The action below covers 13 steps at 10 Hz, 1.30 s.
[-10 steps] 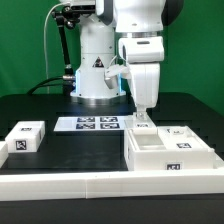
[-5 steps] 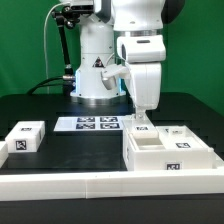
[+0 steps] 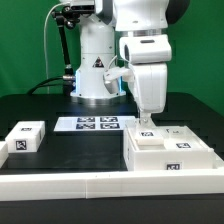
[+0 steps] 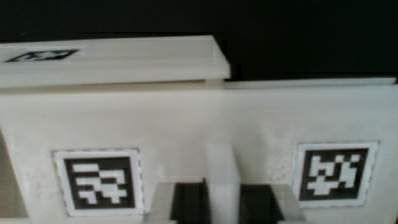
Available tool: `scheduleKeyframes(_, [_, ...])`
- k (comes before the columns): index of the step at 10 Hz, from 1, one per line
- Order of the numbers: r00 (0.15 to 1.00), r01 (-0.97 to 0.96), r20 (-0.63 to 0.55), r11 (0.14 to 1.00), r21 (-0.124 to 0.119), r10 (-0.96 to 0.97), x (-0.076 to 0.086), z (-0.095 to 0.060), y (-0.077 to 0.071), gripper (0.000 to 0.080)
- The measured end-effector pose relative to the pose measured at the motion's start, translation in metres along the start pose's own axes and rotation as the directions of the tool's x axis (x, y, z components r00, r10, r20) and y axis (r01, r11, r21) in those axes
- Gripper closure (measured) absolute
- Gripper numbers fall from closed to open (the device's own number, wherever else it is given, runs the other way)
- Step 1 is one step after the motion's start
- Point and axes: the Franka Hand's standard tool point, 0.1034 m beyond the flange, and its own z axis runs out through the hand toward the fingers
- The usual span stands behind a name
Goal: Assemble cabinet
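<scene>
Exterior view: jaws closed on a small white tagged panel at the rear wall of the large white plastic cabinet box, on the black worktop at the exterior view's right. They appear to be setting the panel home, and letting go of it looks due next.

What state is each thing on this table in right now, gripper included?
cabinet: resting on the table, open side up.
gripper: shut, down at the cabinet's far edge; holding a small white tagged panel.
small white block: lying apart on the exterior view's left, untouched.
marker board: flat on the table.
</scene>
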Motion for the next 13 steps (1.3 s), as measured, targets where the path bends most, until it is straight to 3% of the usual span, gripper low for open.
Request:
scheduleKeyframes(4, [1.0, 0.0, 0.0, 1.0, 0.0, 0.0, 0.0, 0.0, 0.0, 0.0729])
scheduleKeyframes(7, [1.0, 0.0, -0.013, 1.0, -0.022, -0.001, -0.003, 0.0, 0.029, 0.0729])
scheduleKeyframes(8, [0.999, 0.027, -0.02, 0.999, -0.037, -0.028, -0.003, 0.0, 0.047, 0.0729])
scheduleKeyframes(9, [0.999, 0.037, -0.024, 0.999, -0.02, -0.038, -0.004, 0.001, 0.056, 0.0729])
scheduleKeyframes(10, [0.999, 0.037, -0.023, 0.999, -0.001, -0.037, -0.004, 0.002, 0.056, 0.0729])
scheduleKeyframes(11, [1.0, 0.024, -0.017, 0.999, 0.045, -0.024, -0.003, 0.002, 0.057, 0.0729])
scheduleKeyframes(13, [1.0, 0.017, -0.017, 0.999, 0.045, -0.017, -0.003, 0.002, 0.057, 0.069])
